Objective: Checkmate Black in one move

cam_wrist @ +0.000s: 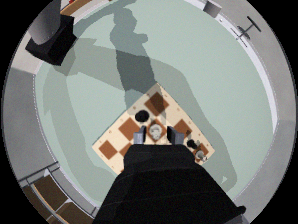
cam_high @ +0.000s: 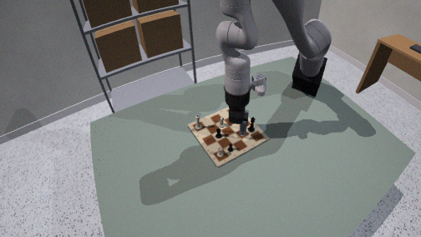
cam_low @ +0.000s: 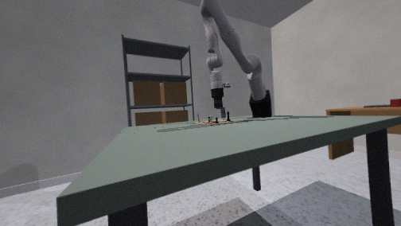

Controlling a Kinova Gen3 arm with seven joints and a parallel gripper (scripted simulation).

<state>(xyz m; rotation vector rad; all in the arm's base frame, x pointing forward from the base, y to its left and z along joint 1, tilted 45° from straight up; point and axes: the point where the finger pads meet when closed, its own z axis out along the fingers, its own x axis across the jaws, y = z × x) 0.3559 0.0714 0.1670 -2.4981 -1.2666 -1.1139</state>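
A small chessboard [cam_high: 207, 140] [cam_wrist: 109, 148] lies on the green table. My gripper [cam_high: 243, 126] [cam_low: 222, 111] [cam_wrist: 156, 131] is down at the board's far right side, fingers open, standing on either side of a white piece [cam_wrist: 154, 131] that rests upright on the board. A tall black piece [cam_high: 251, 123] [cam_low: 228, 115] stands just right of the gripper. A tall white piece [cam_high: 198, 122] [cam_low: 198, 116] stands at the far left corner. Another white piece [cam_high: 221, 122], two black pawns [cam_high: 218, 133] [cam_high: 230, 148] and a white pawn [cam_high: 220, 153] stand on other squares.
The arm's base [cam_high: 308, 79] is mounted on the table behind the board. A metal shelf [cam_high: 138, 58] with cardboard boxes stands behind the table on the left. A wooden desk [cam_high: 393, 54] is at the far right.
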